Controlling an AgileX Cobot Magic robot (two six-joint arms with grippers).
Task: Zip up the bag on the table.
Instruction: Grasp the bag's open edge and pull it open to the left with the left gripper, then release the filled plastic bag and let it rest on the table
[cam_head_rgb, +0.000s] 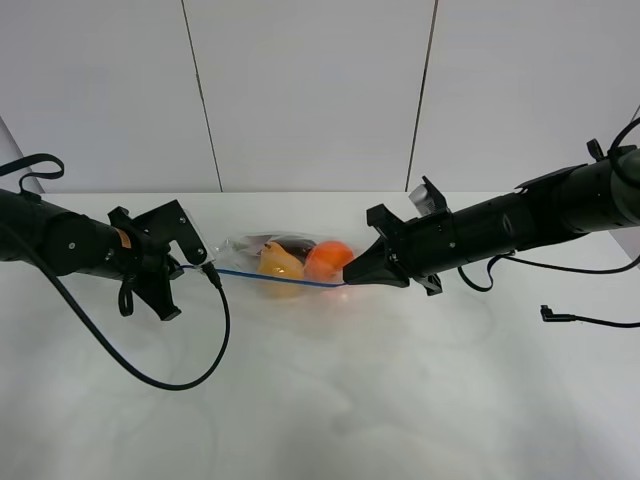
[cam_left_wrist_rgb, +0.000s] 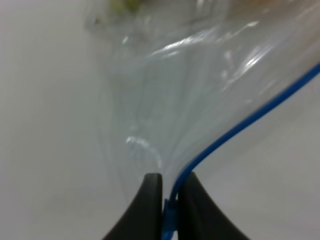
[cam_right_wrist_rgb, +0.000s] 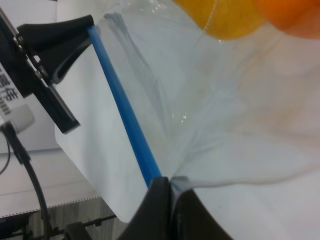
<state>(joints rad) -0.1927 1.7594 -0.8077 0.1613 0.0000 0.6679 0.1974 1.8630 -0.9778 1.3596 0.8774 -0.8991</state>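
The clear crinkly bag (cam_head_rgb: 285, 258) lies on the white table (cam_head_rgb: 320, 400) between my two arms, with orange, yellow and dark items inside. Its thin blue zipper strip (cam_head_rgb: 275, 277) runs along the near edge. My left gripper (cam_head_rgb: 210, 272) is shut on the left end of the strip; the left wrist view shows its gripper (cam_left_wrist_rgb: 169, 192) pinching the blue strip (cam_left_wrist_rgb: 240, 127). My right gripper (cam_head_rgb: 350, 277) is shut on the right end; the right wrist view shows its gripper (cam_right_wrist_rgb: 170, 192) closed on the strip (cam_right_wrist_rgb: 125, 115), with the bag (cam_right_wrist_rgb: 220, 100) stretched toward the left gripper.
A black cable (cam_head_rgb: 150, 360) loops on the table below the left arm. Another thin cable with a plug (cam_head_rgb: 560, 316) lies at the right. A grey panelled wall (cam_head_rgb: 320, 90) stands behind the table's far edge.
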